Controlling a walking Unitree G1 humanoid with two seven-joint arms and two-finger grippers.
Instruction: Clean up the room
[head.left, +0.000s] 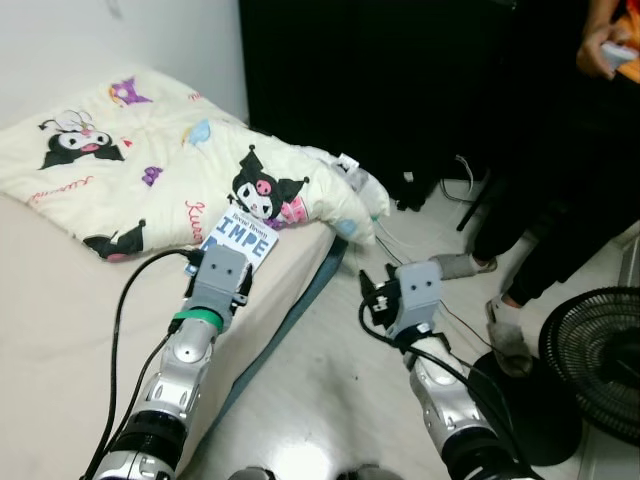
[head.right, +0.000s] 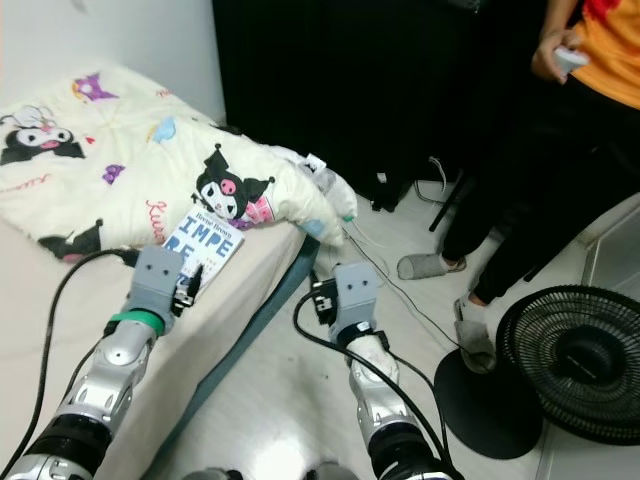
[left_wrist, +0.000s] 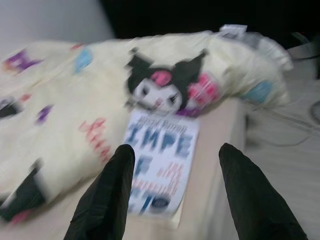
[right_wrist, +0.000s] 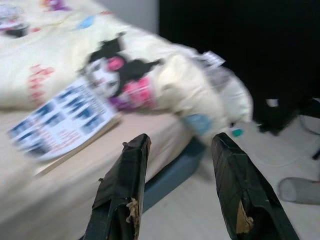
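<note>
A white and blue book (head.left: 240, 238) with large letters "IMPE" lies flat on the beige bed (head.left: 60, 310). Its far end touches the cream cartoon-print duvet (head.left: 150, 160). My left gripper (left_wrist: 175, 150) hovers open just short of the book (left_wrist: 161, 167), its two black fingers apart with nothing between them. My right gripper (right_wrist: 181, 140) is open too. It hangs over the pale floor beside the bed's edge, and the book (right_wrist: 62, 120) sits off to one side of it.
A person (head.left: 560, 180) in dark trousers stands at the right, with grey slippers (head.left: 465, 265) by their feet. A black floor fan (head.left: 600, 360) stands at the near right. Cables (head.left: 420, 240) trail over the floor by a dark curtain (head.left: 380, 90).
</note>
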